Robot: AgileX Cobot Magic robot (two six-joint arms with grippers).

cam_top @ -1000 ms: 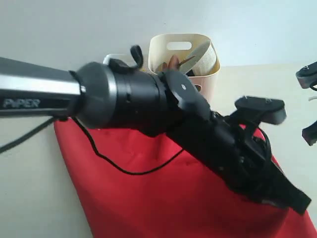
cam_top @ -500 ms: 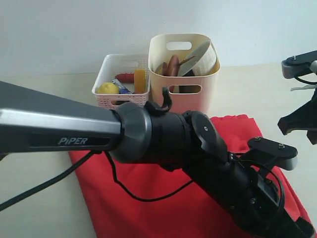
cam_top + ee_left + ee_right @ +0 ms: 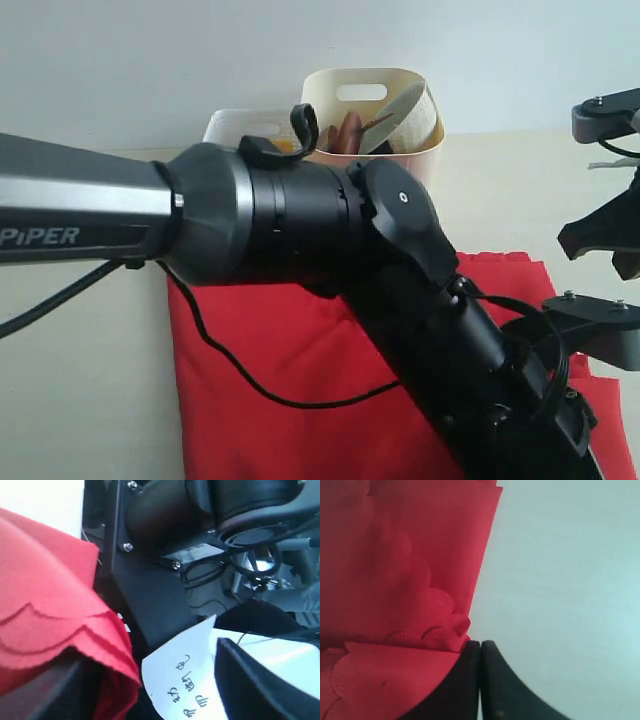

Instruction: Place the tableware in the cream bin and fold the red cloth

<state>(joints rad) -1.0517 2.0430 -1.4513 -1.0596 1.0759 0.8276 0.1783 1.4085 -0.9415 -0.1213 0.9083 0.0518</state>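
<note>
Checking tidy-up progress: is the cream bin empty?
No, a pale bowl and brown items stick up out of the cream bin.

Right gripper [image 3: 480, 644], jaws pressed together, hovers above the layered red cloth [image 3: 400, 560]

The cloth [image 3: 290, 350] is lying on the counter [image 3: 80, 380] in the foreground. The bin [image 3: 428, 160] is standing behind its far edge, with the basket [image 3: 232, 122] sitting just beside it on the left. The bowl [image 3: 405, 115] is leaning inside the bin. The left arm [image 3: 250, 215] is reaching across in front of the cloth
</note>
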